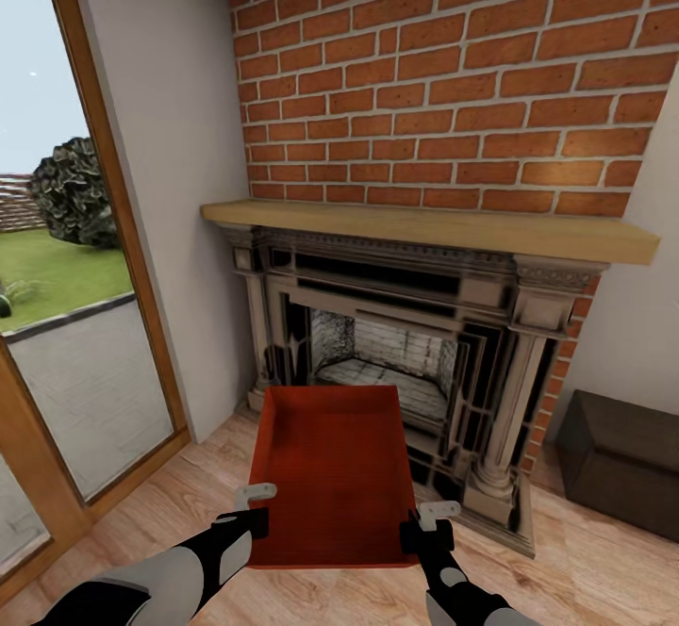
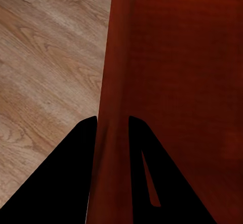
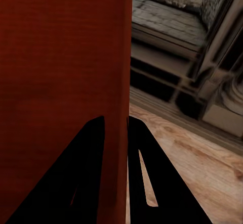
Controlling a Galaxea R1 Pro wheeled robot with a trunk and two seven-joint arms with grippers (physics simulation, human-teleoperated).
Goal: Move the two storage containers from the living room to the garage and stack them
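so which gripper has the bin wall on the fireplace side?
The right gripper: it clamps the storage container's wall nearest the fireplace. The left gripper clamps the opposite wall, toward the glass door.

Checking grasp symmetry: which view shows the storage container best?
The head view: the whole orange-red storage container shows, held above the wood floor before the fireplace, the left gripper and right gripper on opposite walls. Each wrist view shows one wall pinched between that gripper's fingers.

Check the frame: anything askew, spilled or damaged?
Nothing stands out. The storage container is held level above the wood floor, left gripper and right gripper each clamped on a side wall. It's empty; fireplace intact.
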